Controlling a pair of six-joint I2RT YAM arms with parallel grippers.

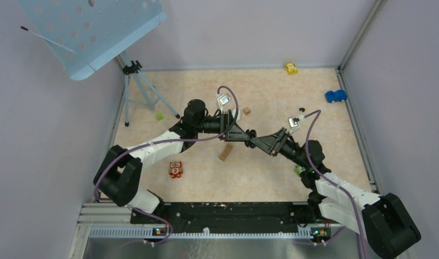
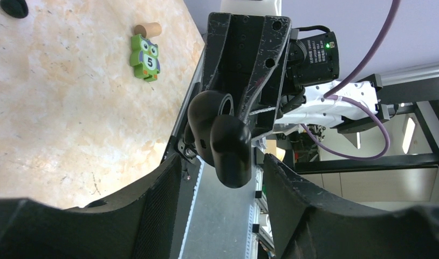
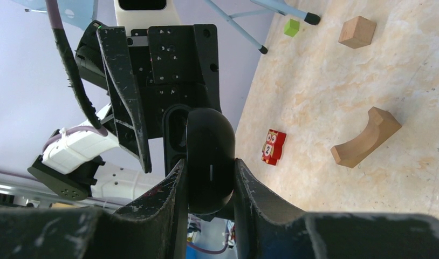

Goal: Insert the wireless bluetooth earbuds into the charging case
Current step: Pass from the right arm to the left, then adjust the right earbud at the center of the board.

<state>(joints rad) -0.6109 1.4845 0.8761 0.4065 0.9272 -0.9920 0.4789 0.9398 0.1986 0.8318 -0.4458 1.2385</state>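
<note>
- From my seat, the charging case point(image 3: 209, 156), black and rounded, sits up off the desk point(image 1: 260, 181), roughly over its middle, where the two arms meet tip to tip.
- The right end effector point(image 3: 209, 174) is clamped on the charging case, one finger pressed against each flank.
- In the left wrist view the case shows two lobes, one with a recess in it, so it looks hinged open to me.
- The left end effector point(image 2: 223, 167) has its fingers apart, straddling the case; I see a gap on one side, and the other side is too close to call.
- The earbuds point(image 1: 301, 109) I take to be the tiny dark specks on the desk beyond the right wrist, towards the far right. They are too small for me to make out details.
- Just below the meeting point lies an arched wooden block point(image 1: 226, 152), with a red owl block point(image 1: 175, 169) marked 2 further left.
- A small wooden cube point(image 1: 246, 110) lies behind the left wrist, and a green cube point(image 1: 159, 115) sits by the foot of a tripod point(image 1: 136, 86).
- A green owl block point(image 2: 144, 56) marked 5 lies near the right arm.
- A blue toy car point(image 1: 335, 96) and a yellow toy car point(image 1: 291, 68) sit at the far right.
</note>
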